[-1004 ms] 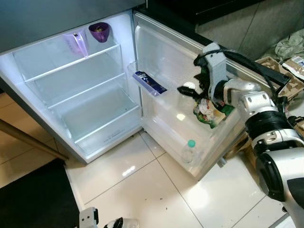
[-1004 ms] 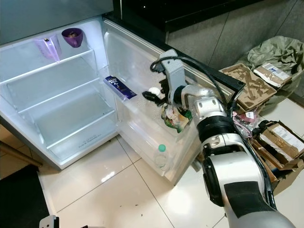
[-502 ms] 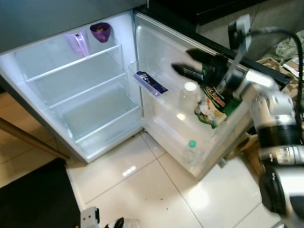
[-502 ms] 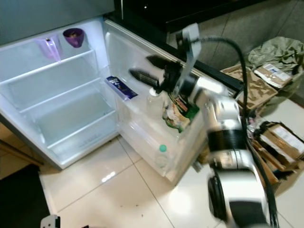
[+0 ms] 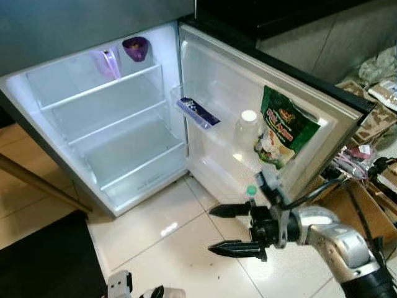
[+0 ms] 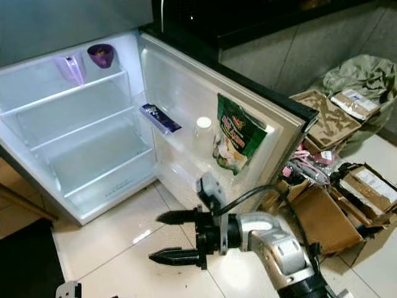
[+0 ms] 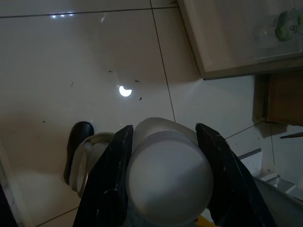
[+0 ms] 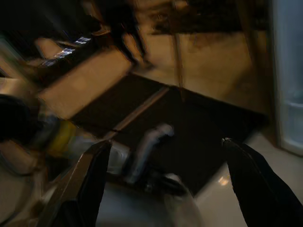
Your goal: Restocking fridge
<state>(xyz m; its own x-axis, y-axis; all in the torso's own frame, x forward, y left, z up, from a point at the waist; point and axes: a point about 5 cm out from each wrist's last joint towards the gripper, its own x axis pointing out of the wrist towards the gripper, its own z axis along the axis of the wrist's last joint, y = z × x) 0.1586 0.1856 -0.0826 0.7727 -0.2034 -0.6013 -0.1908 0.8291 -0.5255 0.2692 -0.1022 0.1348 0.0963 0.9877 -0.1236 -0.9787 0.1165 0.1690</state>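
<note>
One green snack bag [image 5: 282, 132] now stands in the open fridge door shelf [image 5: 291, 162] beside a white-capped bottle [image 5: 246, 129]. Right gripper [image 5: 236, 230] has dropped away over bare floor tiles [image 5: 180, 248], fingers apart. Left gripper [image 7: 163, 179] clamps a white cap [image 7: 168, 175].

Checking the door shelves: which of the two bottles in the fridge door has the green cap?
The small bottle in the lowest door shelf has the green cap; the white-capped bottle stands higher up, beside the green snack bag.

- R wrist view: motion-blurred, dark; floor objs unidentifiable.
- Green-capped bottle [image 5: 250, 189]: body hidden behind right gripper [image 5: 232, 231].
- Left gripper [image 7: 165, 189]: held white-capped obj cut off, bottom edge.
</note>
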